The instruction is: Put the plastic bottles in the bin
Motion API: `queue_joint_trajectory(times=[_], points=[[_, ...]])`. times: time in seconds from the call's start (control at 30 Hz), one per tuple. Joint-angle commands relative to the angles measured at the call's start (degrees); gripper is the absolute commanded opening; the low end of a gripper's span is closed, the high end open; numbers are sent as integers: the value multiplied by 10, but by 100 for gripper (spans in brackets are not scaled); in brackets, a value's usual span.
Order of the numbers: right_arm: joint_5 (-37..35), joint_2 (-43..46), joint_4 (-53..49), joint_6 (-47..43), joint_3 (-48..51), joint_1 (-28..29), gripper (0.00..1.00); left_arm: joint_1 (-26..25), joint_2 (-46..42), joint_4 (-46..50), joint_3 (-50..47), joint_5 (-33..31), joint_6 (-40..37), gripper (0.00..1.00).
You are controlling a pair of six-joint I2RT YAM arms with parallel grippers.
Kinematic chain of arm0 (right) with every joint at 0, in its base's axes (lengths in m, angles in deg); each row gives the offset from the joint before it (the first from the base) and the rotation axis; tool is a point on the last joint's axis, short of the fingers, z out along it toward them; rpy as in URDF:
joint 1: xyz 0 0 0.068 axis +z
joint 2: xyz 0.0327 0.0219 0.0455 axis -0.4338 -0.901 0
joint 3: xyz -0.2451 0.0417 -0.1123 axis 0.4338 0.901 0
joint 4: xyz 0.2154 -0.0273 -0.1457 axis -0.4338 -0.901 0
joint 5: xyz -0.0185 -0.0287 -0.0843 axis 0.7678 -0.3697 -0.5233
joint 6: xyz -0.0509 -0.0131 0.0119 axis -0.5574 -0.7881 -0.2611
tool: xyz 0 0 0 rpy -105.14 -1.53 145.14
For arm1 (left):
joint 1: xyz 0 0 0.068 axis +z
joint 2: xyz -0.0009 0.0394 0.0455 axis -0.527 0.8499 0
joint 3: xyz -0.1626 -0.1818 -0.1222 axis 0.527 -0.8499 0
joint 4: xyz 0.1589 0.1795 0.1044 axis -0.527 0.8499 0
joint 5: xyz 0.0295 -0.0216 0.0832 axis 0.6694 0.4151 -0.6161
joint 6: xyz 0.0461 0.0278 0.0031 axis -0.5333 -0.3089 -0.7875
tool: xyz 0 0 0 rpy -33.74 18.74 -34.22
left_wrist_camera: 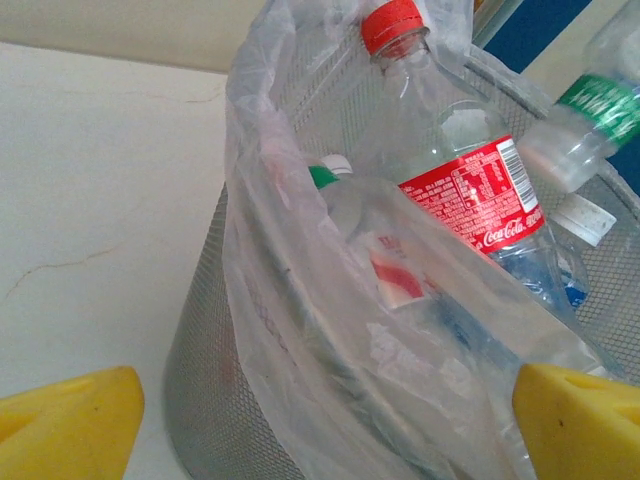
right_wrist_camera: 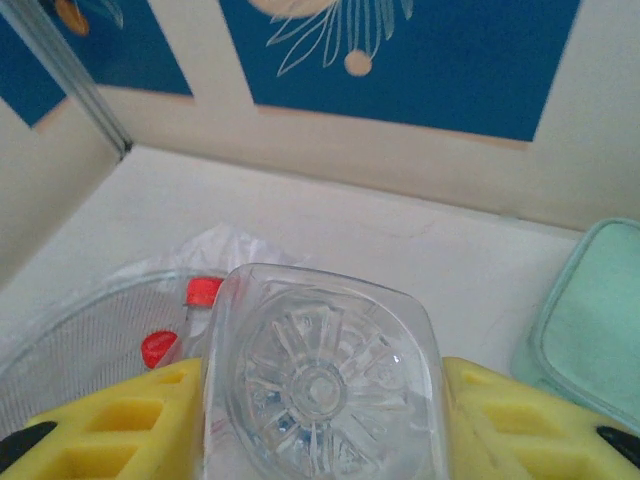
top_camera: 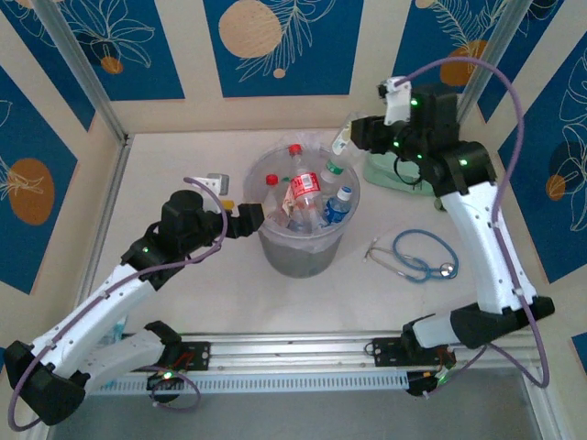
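Top view: bin [top_camera: 295,261] mid-table, already holding several bottles [top_camera: 304,194]. Left gripper [top_camera: 249,221] at the near-left rim; right gripper [top_camera: 356,134] above the far-right rim carrying a clear bottle [top_camera: 341,142], evidently poised for a drop. Left wrist: fingers [left_wrist_camera: 68,418] spread wide, empty, either side of the liner. Right wrist: jaws clamped on the clear bottle, base toward camera, just short of the rim.

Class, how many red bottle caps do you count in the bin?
2. One red cap tops the Coca-Cola bottle; the other cap sits left of it. More may be buried.
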Motion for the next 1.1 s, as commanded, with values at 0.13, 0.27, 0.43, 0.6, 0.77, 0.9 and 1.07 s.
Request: queue_joint_trajectory(times=[0.13,0.27,0.43,0.6,0.77,0.9,1.07], points=[[-40,-47,-45,-68,13,63,7,-3,12,-15,12,-15,2,94],[-24,-67,-63,-78,27,81,6,-2,14,-14,12,-15,0,94],[-5,-99,-81,-92,40,105,7,-2,13,-15,12,-15,-1,94],[1,-131,-94,-94,53,120,7,-3,11,-13,11,-17,-1,94],[27,-151,-97,-80,75,126,9,-3,11,-12,12,-18,-3,94],[32,-148,-103,-60,81,126,14,-3,9,-9,12,-19,-4,94],[20,-106,-123,-48,29,123,45,-2,6,-5,13,-20,-6,94]])
